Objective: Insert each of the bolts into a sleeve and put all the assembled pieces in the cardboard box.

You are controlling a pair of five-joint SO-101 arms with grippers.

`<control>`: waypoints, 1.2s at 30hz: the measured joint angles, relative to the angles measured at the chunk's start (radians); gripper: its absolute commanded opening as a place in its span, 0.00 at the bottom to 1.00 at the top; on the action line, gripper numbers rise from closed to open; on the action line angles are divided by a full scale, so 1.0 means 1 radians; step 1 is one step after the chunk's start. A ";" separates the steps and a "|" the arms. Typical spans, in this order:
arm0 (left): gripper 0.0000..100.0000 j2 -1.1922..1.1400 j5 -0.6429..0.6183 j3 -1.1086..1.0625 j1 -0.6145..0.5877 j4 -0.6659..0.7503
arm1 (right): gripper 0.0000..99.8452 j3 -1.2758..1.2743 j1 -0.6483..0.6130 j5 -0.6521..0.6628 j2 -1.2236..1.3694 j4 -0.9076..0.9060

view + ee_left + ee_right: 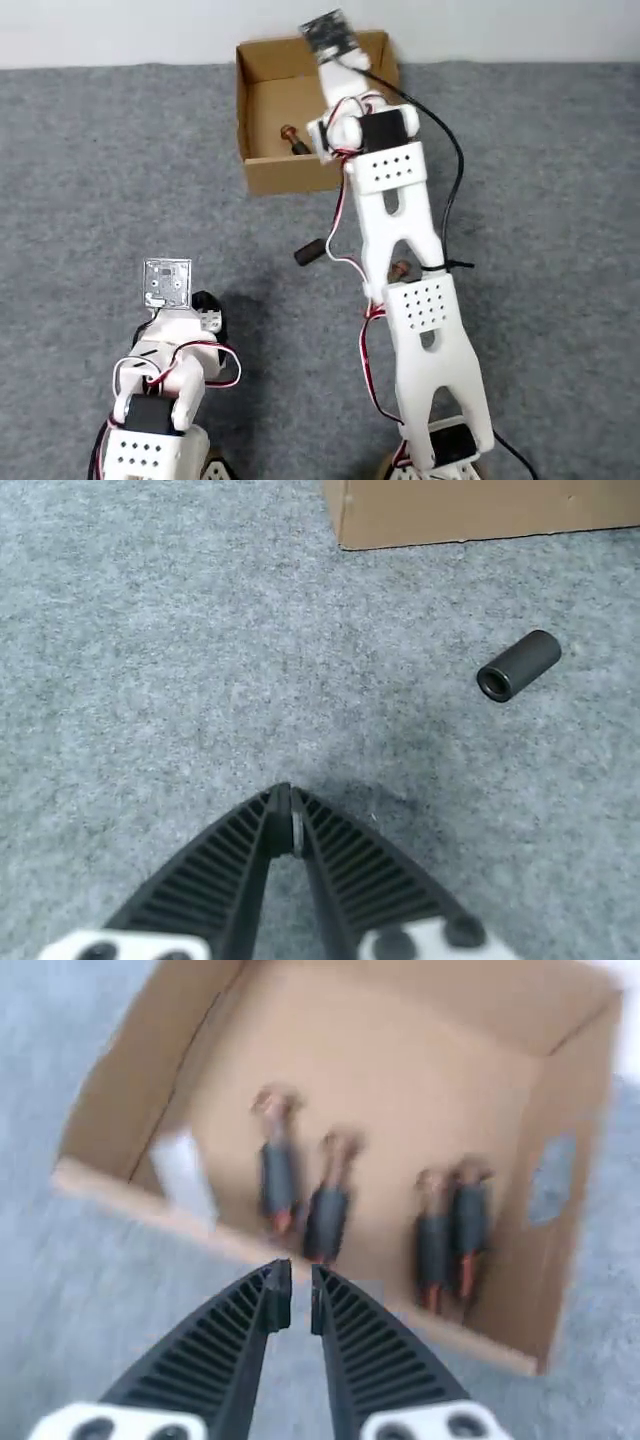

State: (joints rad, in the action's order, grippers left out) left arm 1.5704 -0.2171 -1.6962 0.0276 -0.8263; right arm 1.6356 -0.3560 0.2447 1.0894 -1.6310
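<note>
**A:** What are the things made of, and how are they shaped?

**B:** A cardboard box [290, 176] of plain brown board, open at the top, is set at the far side of the table. Four assembled pieces [328, 1210] are laid on its floor in two rough pairs. Each is a short dark cylinder with a coppery bolt passed through it, though finer detail is lost to blur. A loose sleeve [518, 665], a matte black hollow tube, is laid on its side on the carpet outside the box, near its front wall. A small brownish piece [400, 268] is partly hidden beside the right arm, and what it is cannot be told.

**A:** And the claws?

**B:** The left gripper [290, 820] has black ribbed fingers and is held low over the carpet. Its tips are pressed together on nothing, apart from the sleeve. The right gripper [298, 1285] is held above the box's near wall. Its ribbed fingers are parted by a narrow slit, and nothing is held between them. Both arms are built of white plastic shells with perforated panels. Red and white wires are strung along them, and a black cable is draped along the right arm.

**A:** What lies beneath and around?

**B:** The table is covered with grey carpet [120, 180] of a short, speckled, felt-like nap. A pale strip of wall is seen beyond its far edge.
</note>
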 measured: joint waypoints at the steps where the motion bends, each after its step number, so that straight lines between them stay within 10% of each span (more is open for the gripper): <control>1: 0.01 0.000 0.000 0.000 0.000 0.000 | 0.02 0.003 -0.009 0.035 0.000 -0.043; 12: 0.01 0.000 0.000 0.000 0.000 0.000 | 0.14 -0.055 -0.071 0.399 -0.072 -0.123; 23: 0.01 0.003 0.000 0.000 -0.028 0.002 | 0.24 -0.588 -0.123 0.532 -0.279 -0.123; 36: 0.01 0.003 0.002 0.000 -0.041 0.002 | 0.24 -0.618 -0.166 0.598 -0.221 -0.123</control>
State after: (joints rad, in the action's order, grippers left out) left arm 1.5735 -0.2156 -1.6962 -0.0138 -0.8247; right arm 1.0173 -0.5217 0.8431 0.8684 -1.7538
